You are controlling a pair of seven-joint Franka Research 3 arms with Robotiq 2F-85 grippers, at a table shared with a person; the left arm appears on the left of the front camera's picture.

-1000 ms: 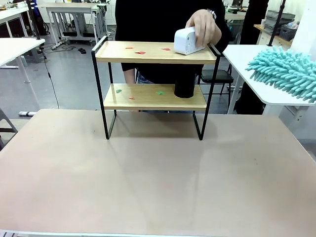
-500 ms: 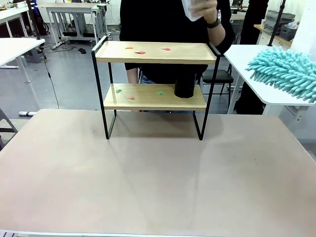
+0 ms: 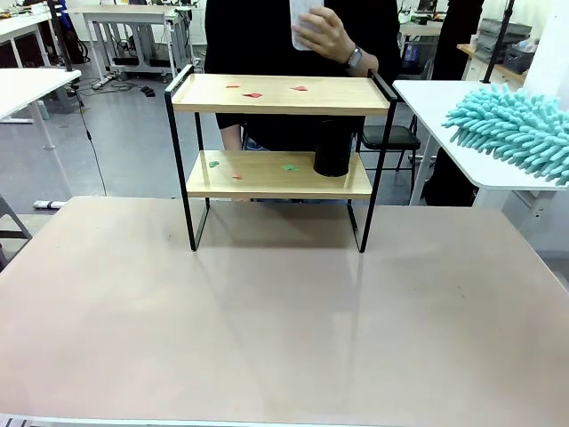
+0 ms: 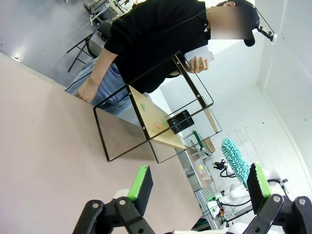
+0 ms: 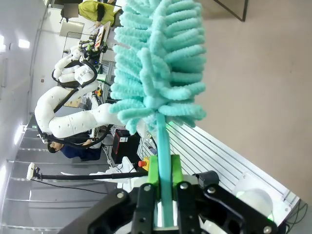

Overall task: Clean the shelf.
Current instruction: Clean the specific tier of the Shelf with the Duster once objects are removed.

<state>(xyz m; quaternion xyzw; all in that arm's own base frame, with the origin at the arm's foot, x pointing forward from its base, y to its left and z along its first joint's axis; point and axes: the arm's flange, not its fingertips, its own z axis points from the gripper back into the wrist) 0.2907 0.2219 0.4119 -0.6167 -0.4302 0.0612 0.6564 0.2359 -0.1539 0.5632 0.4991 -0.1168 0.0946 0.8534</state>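
The shelf (image 3: 276,93) stands at the table's (image 3: 284,338) far edge. The right gripper (image 5: 164,171) clamps the teal duster (image 5: 156,63); the left gripper (image 4: 198,181) gapes empty. Clearing seems in hand: a person's hand (image 3: 327,37) holds a white device (image 3: 300,20) above it, and a black cup (image 3: 332,151) sits on the lower board. Next, sweep off the paper scraps (image 3: 253,94).

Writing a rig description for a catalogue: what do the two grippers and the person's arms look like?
The left gripper and the right gripper are alike: black jointed linkages with silver pivot bolts and bright green pads. The person wears a black top, blue jeans and a wristwatch.
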